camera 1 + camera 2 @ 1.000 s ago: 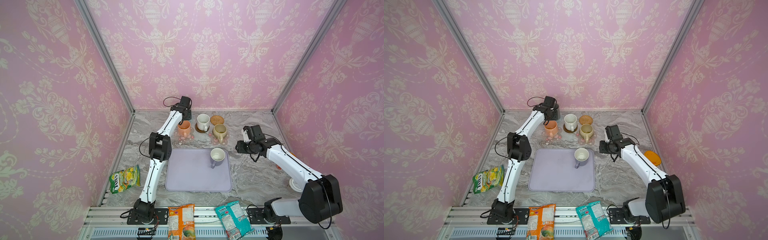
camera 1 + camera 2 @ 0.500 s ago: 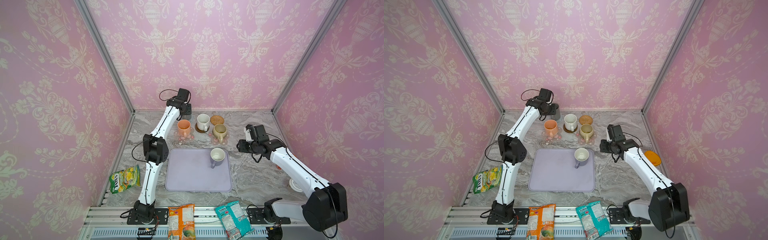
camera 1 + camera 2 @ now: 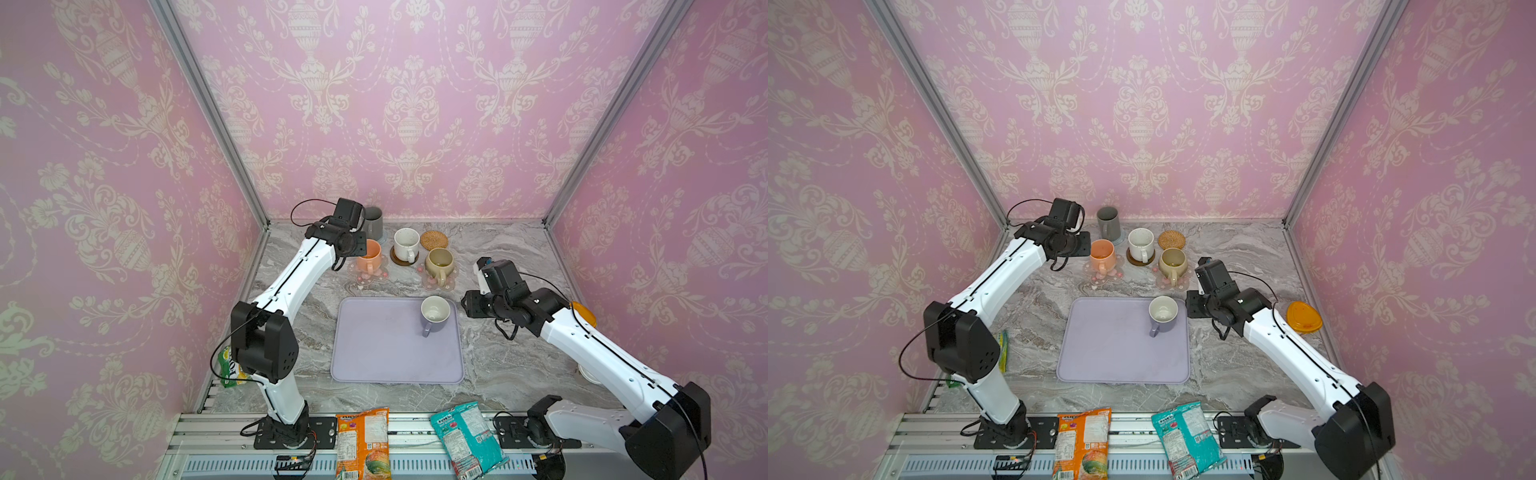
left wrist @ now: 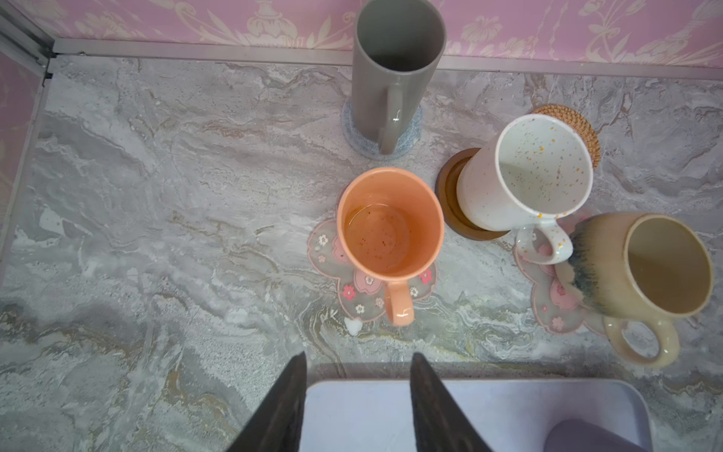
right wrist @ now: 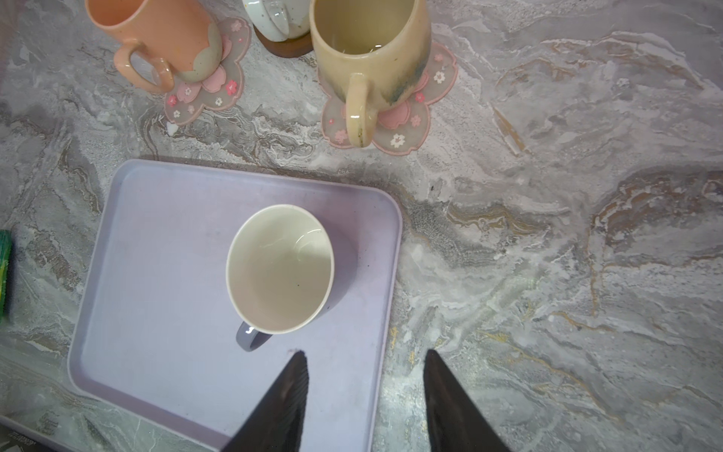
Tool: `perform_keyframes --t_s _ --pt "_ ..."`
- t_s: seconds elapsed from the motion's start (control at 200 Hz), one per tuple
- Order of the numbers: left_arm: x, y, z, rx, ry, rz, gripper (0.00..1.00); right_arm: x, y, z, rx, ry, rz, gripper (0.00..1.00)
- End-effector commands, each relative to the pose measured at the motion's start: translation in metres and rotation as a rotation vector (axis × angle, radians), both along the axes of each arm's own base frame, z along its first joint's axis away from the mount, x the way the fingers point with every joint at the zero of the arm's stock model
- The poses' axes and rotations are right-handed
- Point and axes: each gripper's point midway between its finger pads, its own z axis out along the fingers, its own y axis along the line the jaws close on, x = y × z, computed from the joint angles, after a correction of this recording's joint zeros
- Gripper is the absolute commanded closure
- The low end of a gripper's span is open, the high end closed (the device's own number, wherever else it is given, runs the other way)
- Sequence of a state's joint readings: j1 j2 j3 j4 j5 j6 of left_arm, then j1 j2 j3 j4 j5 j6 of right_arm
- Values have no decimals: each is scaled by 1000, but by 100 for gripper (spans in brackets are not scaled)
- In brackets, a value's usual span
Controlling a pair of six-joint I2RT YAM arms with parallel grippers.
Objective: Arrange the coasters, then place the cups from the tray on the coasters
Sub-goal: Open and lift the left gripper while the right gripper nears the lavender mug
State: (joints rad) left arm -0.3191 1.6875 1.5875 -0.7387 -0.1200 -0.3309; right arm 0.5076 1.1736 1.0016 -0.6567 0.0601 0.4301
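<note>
Left wrist, not right: tall grey tumbler on round grey-blue woven coaster.
Top views: flat lavender rectangular tray, white-lined lavender mug at its 2 o'clock corner.
Tools: left tool and right tool spread, empty.

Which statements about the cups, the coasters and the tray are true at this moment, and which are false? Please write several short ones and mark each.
1. The lavender cup stands on the tray. True.
2. The rattan coaster bears a cup. False: nothing stands on it.
3. The peach cup sits on a flower-shaped coaster. True.
4. The right gripper grips the lavender cup. False: its jaws are open with nothing between them, apart from the cup.
5. The white speckled cup is on the tray. False: it stands on the dark brown coaster.
</note>
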Motion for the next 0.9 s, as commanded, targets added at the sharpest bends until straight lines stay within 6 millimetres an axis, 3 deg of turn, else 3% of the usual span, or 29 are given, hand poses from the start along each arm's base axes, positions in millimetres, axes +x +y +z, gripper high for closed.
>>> perform_keyframes --t_s 0.0,0.305,0.505,0.896 --pt "-15 10 28 -31 -115 38 54 -12 -2 9 0 -19 -38 51" --pt "-85 31 -7 8 -46 61 54 -51 24 -12 -1 -5 -5 52" --pt "-120 32 -30 23 2 56 54 -64 41 -27 -29 14 38 53" --pt "-147 26 -49 -19 11 66 54 -78 81 -52 -27 35 107 58"
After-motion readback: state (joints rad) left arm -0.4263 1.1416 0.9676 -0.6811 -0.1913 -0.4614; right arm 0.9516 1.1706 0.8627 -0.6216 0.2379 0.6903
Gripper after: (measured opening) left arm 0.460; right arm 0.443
